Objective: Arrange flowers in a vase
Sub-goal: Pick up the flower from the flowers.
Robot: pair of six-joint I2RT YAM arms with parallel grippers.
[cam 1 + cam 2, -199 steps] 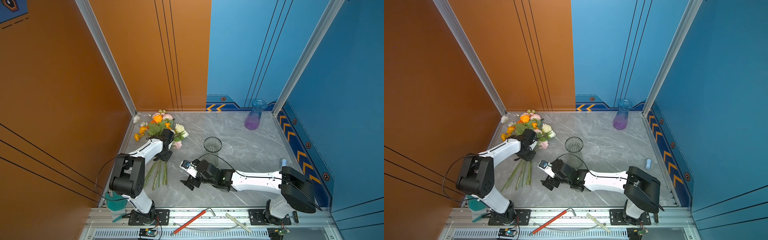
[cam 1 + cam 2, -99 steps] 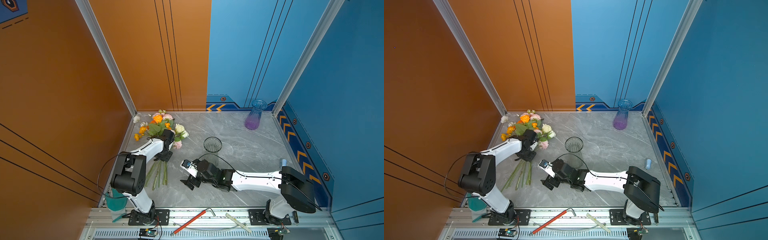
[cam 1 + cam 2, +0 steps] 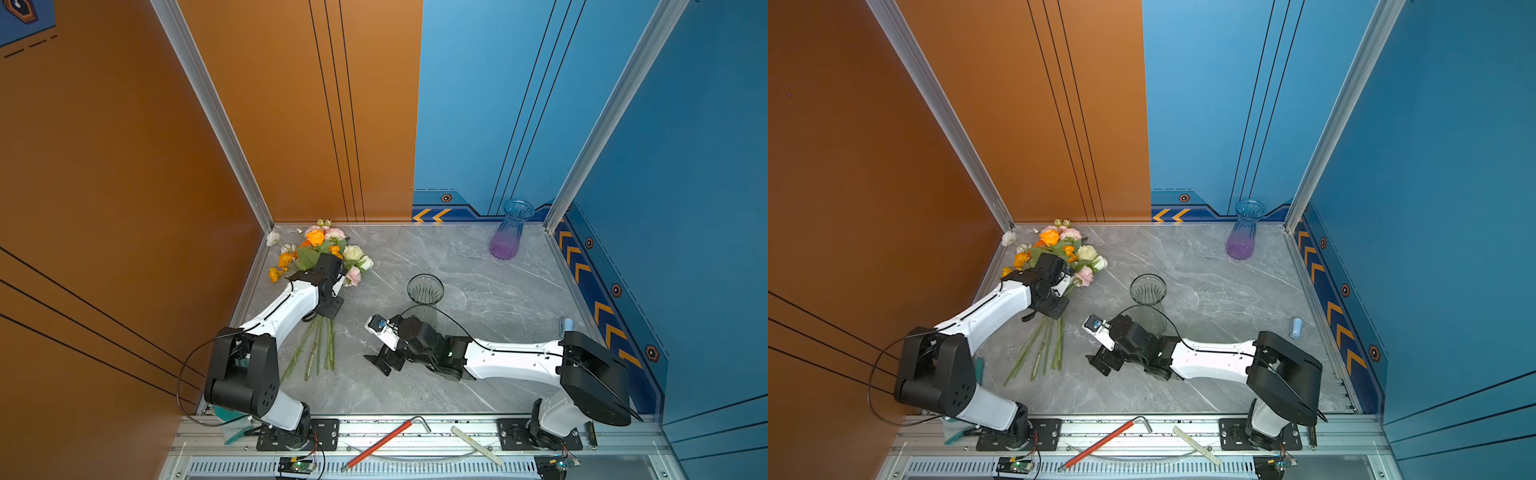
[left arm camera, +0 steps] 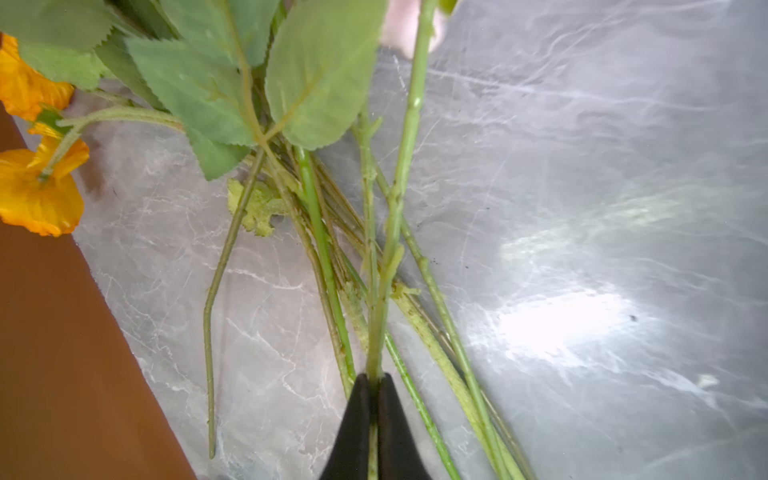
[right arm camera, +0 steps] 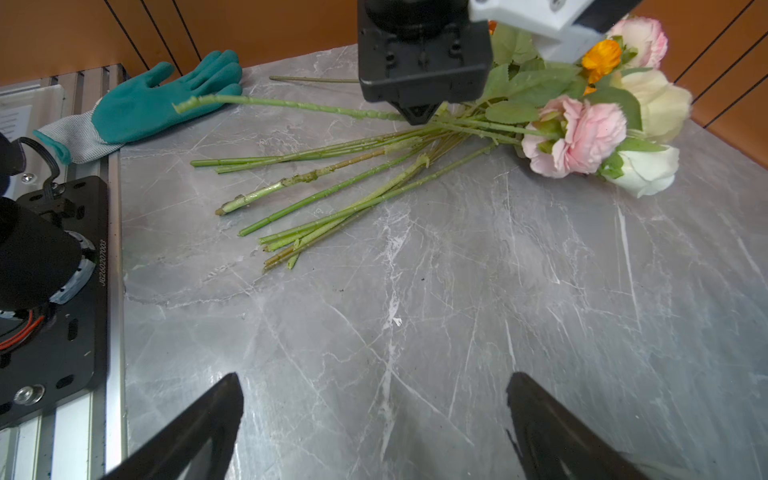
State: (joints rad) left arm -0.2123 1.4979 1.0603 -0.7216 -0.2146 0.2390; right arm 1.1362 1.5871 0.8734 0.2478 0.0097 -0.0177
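The left end effector (image 4: 376, 376) pinches one green stem (image 4: 395, 216) from the bunch of pink, cream and orange flowers (image 3: 320, 253) lying on the grey marble desk (image 3: 478, 257); the right end effector (image 5: 374, 380) waits, jaws wide. Next, seemingly: lift it clear toward the ribbed clear glass vase (image 3: 424, 286).

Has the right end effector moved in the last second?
No. The right end effector sits in the same spot beside the clear vase, jaws open.
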